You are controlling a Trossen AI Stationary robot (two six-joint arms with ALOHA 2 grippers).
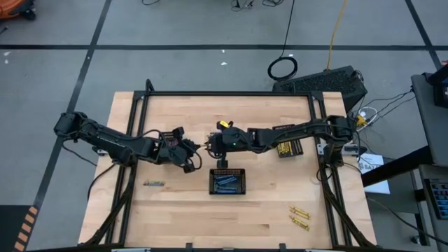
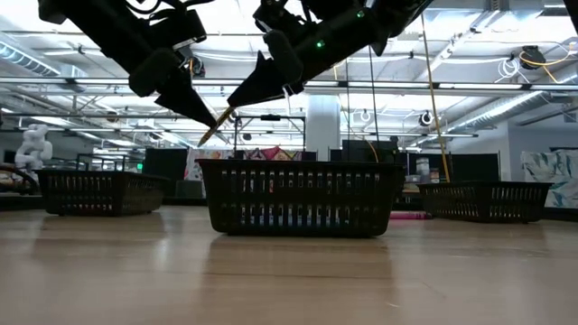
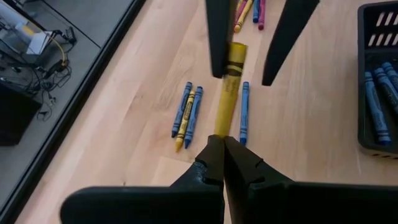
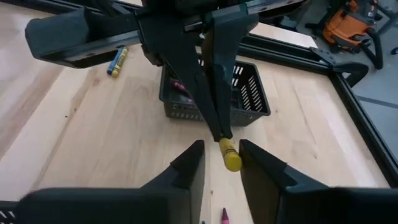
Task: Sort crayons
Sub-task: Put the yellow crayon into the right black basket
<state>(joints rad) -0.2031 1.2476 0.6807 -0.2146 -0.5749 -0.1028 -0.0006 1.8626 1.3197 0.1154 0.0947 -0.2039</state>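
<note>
Above the middle of the worktop point(image 1: 175, 210), the left claw point(image 3: 222, 144) is closed on the tip of a yellow crayon point(image 3: 227, 93) and holds it in the air. The right claw point(image 4: 221, 155) faces it with its fingers apart, one on each side of the crayon's other end; I cannot tell if they touch it. Below lie loose crayons point(image 3: 186, 115), and blue crayons point(image 1: 227, 181) fill a black basket point(image 1: 228, 191).
</note>
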